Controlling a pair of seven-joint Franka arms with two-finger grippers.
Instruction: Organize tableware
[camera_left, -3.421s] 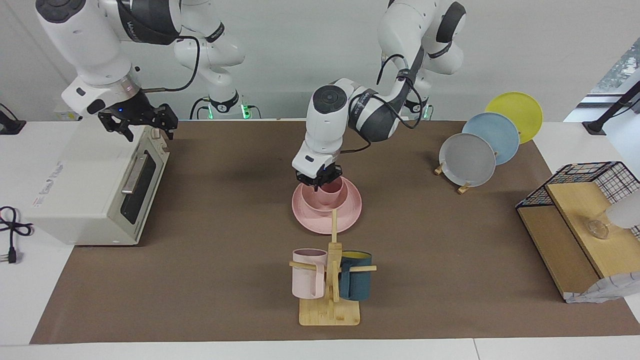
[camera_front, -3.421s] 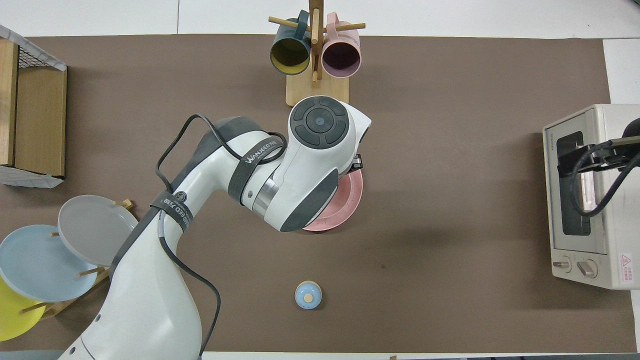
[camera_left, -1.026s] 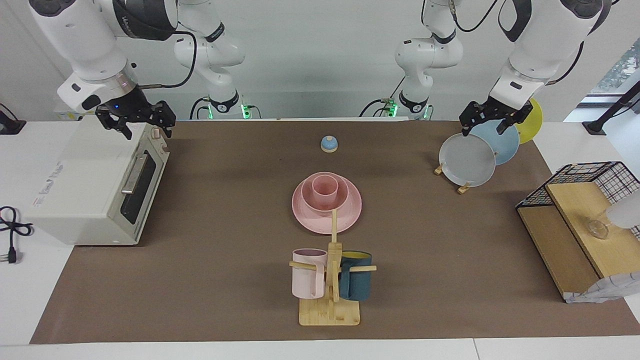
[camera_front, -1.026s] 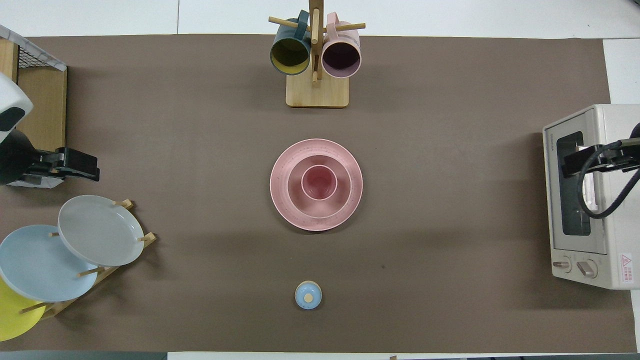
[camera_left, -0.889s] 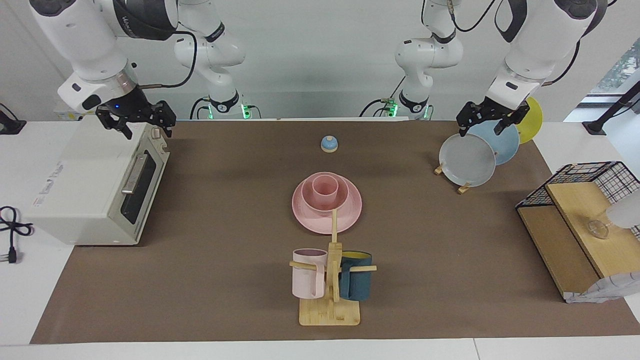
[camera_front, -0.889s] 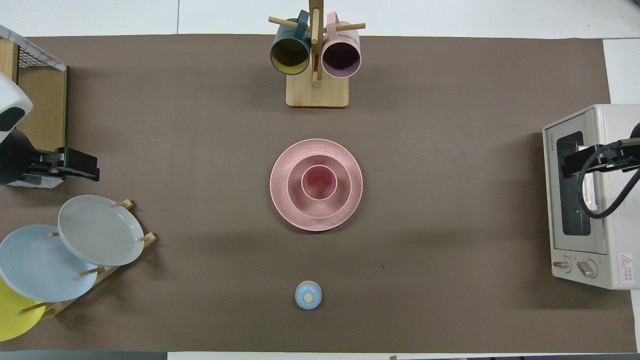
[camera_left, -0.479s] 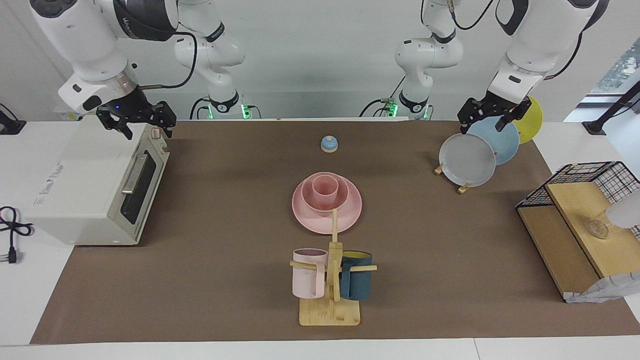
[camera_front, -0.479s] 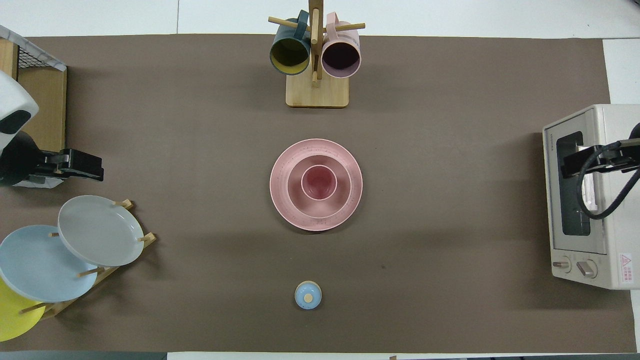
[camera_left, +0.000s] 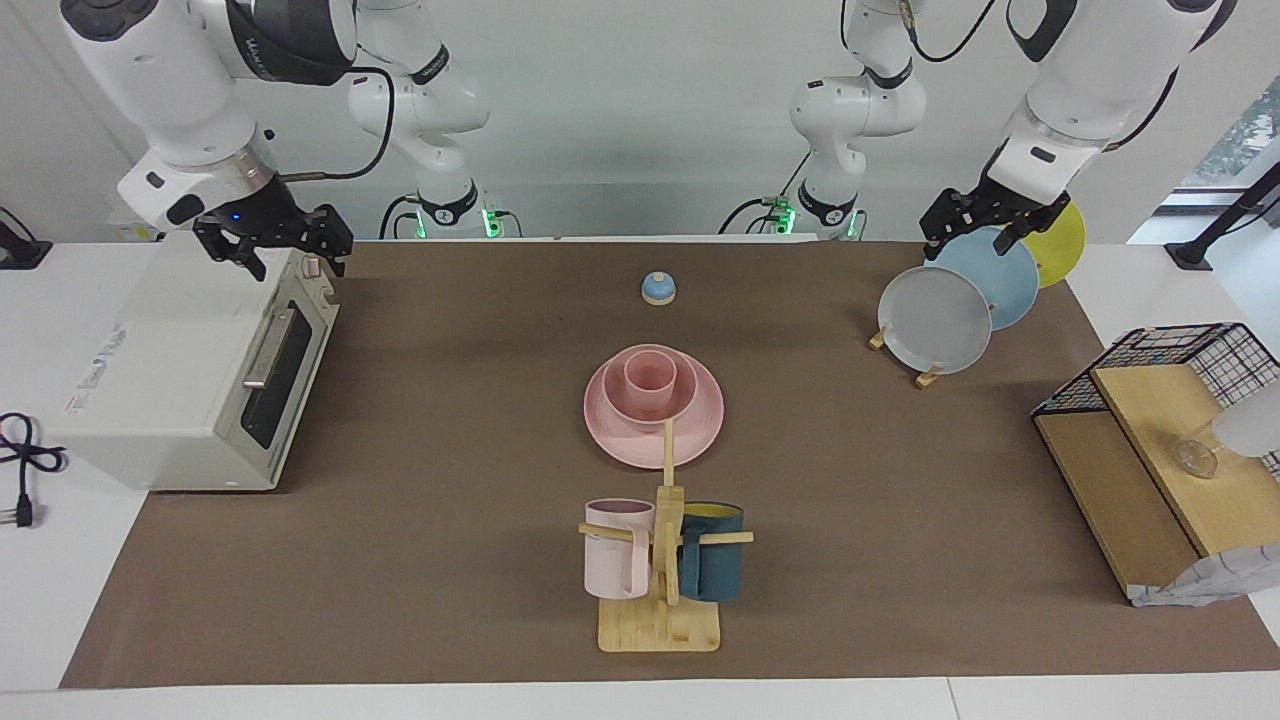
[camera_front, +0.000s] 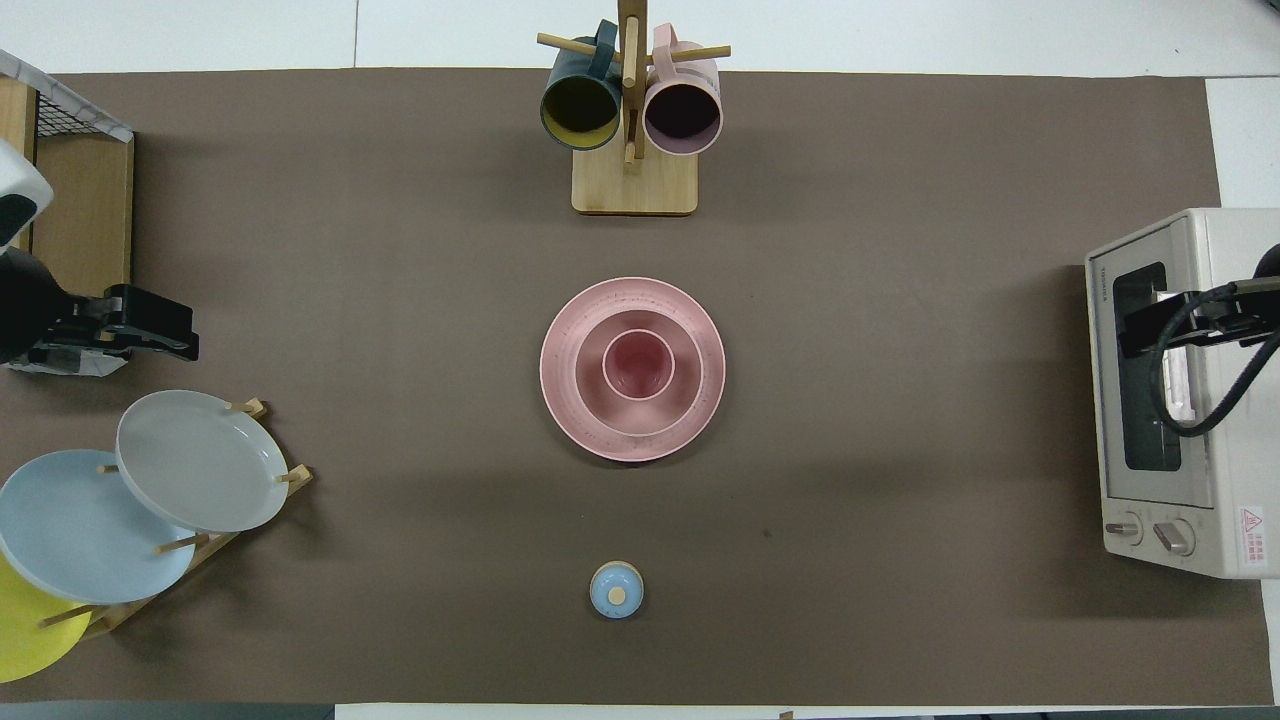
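Observation:
The matte pink set is nested in the middle of the mat: the cup (camera_left: 652, 380) (camera_front: 638, 365) stands upright in the bowl (camera_left: 615, 402) (camera_front: 590, 388), which sits on the plate (camera_left: 706, 415) (camera_front: 702, 400). No gripper touches them. My left gripper (camera_left: 980, 238) (camera_front: 175, 335) hangs open and holds nothing, over the plate rack at the left arm's end. My right gripper (camera_left: 293, 255) (camera_front: 1135, 335) waits open, with nothing in it, over the toaster oven's top front edge.
A wooden mug tree (camera_left: 660, 560) with a pale pink and a dark blue mug stands farther from the robots than the set. A small blue knob (camera_left: 658, 288) lies nearer. Grey, blue and yellow plates lean in a rack (camera_left: 935, 320). Toaster oven (camera_left: 190, 370) and wire shelf (camera_left: 1160, 450) sit at the ends.
The left arm has left the cup in the bowl and withdrawn to above the plate rack, rising a little over the last second. The right arm has not moved.

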